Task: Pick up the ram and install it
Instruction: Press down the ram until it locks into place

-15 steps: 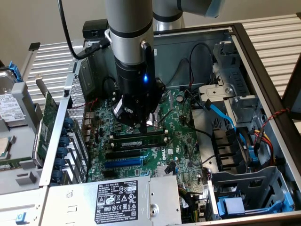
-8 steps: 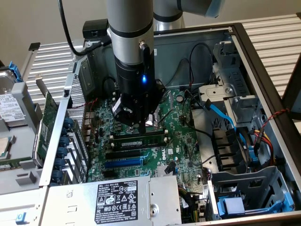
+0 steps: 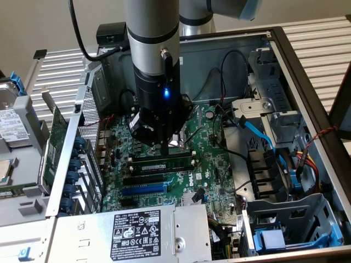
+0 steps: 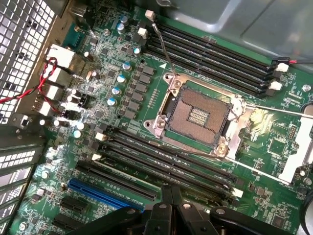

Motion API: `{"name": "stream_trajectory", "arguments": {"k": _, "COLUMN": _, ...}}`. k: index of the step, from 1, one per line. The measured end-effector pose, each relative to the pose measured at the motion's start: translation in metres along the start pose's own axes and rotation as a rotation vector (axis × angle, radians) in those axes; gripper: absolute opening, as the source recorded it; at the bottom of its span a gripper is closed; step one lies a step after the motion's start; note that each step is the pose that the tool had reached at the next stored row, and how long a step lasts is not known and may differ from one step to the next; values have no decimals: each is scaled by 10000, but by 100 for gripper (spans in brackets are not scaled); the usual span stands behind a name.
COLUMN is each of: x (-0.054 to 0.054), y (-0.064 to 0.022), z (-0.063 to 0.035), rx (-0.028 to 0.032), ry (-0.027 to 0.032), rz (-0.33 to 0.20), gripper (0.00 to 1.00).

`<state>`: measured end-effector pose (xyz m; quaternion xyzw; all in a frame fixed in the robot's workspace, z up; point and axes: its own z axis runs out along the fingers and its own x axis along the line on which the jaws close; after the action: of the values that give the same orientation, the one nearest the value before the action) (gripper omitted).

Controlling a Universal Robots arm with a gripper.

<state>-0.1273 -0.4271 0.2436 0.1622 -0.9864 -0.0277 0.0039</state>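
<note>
The ram (image 3: 176,163), a long green stick with black chips, stands on edge in a black memory slot on the motherboard (image 3: 214,164), in front of the CPU socket (image 4: 198,115). My gripper (image 3: 164,149) points straight down over the stick's middle, with its fingertips at or just above the top edge. Whether they touch it I cannot tell. In the wrist view my gripper (image 4: 171,192) is shut, its two fingers pressed together over the near row of black memory slots (image 4: 161,164), with nothing between them.
The open computer case surrounds the board. A power supply (image 3: 137,230) lies at the front. A green expansion card (image 3: 52,148) leans outside at the exterior view's left. Cables and a blue data cable (image 3: 258,131) run at the right by the drive cage (image 3: 290,219). A second row of memory slots (image 4: 210,63) lies beyond the socket.
</note>
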Motion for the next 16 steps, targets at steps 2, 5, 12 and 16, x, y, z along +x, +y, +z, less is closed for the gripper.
{"name": "stream_trajectory", "arguments": {"k": 2, "x": 0, "y": -1, "z": 0, "rx": 32, "ry": 26, "rz": 169, "gripper": 11}}
{"name": "stream_trajectory", "arguments": {"k": 5, "x": 0, "y": 0, "z": -1, "rx": 91, "ry": 65, "rz": 428, "gripper": 11}}
{"name": "stream_trajectory", "arguments": {"k": 12, "x": 0, "y": -1, "z": -2, "rx": 262, "ry": 136, "rz": 954, "gripper": 11}}
{"name": "stream_trajectory", "arguments": {"k": 16, "x": 0, "y": 0, "z": -1, "rx": 283, "ry": 134, "rz": 1364, "gripper": 11}}
